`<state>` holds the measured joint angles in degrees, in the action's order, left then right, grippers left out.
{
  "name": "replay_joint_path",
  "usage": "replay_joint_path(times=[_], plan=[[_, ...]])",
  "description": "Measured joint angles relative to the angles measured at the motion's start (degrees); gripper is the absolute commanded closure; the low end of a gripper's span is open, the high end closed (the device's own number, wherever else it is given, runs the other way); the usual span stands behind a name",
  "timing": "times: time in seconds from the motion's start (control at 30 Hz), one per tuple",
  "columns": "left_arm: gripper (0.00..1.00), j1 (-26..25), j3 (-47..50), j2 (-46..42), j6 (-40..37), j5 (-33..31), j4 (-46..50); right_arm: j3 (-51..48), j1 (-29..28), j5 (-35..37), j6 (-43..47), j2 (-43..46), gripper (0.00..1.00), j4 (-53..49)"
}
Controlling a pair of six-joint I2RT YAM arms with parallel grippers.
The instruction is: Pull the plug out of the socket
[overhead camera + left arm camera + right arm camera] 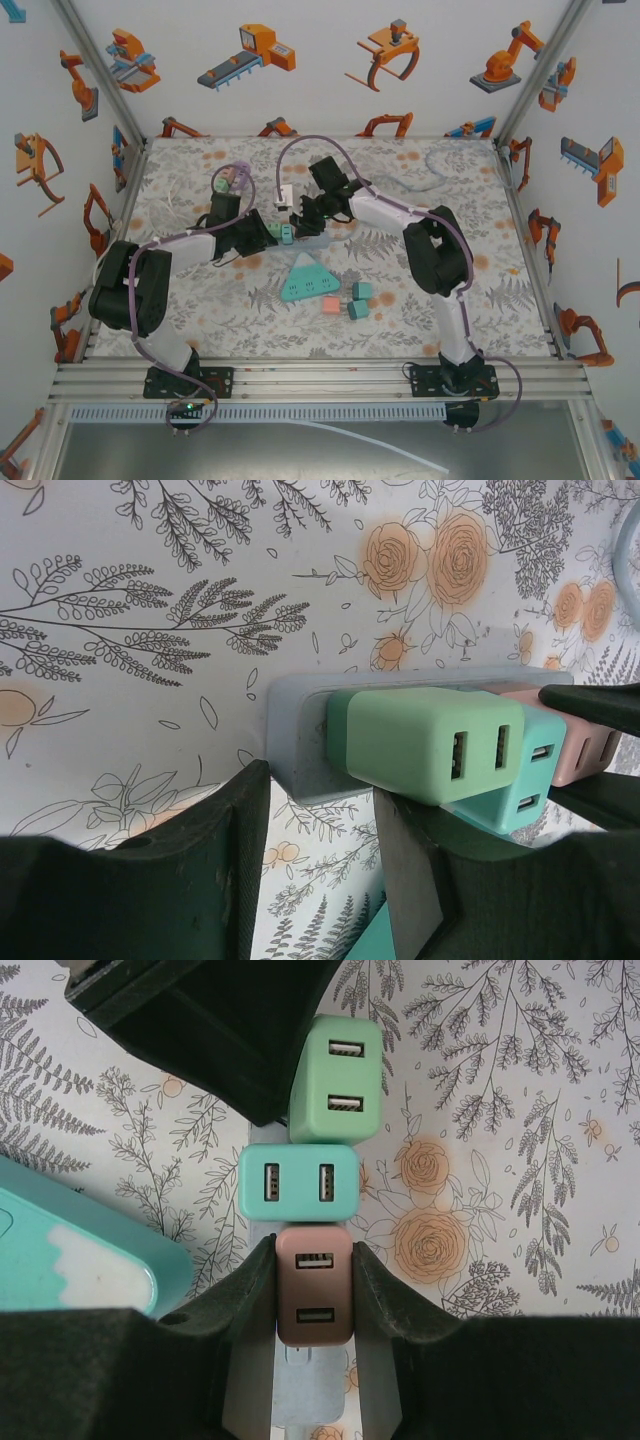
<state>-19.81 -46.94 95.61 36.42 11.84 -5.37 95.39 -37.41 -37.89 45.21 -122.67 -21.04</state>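
A grey strip socket (pixel 312 241) lies mid-table with three USB plugs in a row: green (pixel 338 1080), teal (pixel 298 1182) and pink-brown (pixel 314 1285). My right gripper (pixel 313 1260) is shut on the pink-brown plug, one pad on each of its sides; the socket (pixel 310 1390) shows below it. My left gripper (pixel 325 780) stands open astride the socket's (pixel 300 750) left end by the green plug (pixel 420 740). One fingertip is close to the end face, the other under the green plug, with bare table between them. From above, both grippers (pixel 255 237) (pixel 300 222) meet at the strip.
A teal triangular power strip (pixel 308 280) lies just in front of the socket, with three loose small cubes (pixel 360 290) to its right. A purple-and-green adapter (pixel 230 180) sits at the back left. The white thing (pixel 284 195) on a purple cable is my right wrist camera.
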Motion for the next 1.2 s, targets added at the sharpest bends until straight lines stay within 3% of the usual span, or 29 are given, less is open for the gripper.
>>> replay_joint_path(times=[0.3,1.2], plan=[[0.60,-0.02,-0.50,0.22,1.60,-0.63,0.90,-0.07,0.22,0.00,-1.95,-0.02,0.86,0.52],[0.61,-0.59,-0.87,0.11,3.54,-2.89,2.32,-7.30,0.48,-0.42,-5.18,2.93,0.89,10.14]])
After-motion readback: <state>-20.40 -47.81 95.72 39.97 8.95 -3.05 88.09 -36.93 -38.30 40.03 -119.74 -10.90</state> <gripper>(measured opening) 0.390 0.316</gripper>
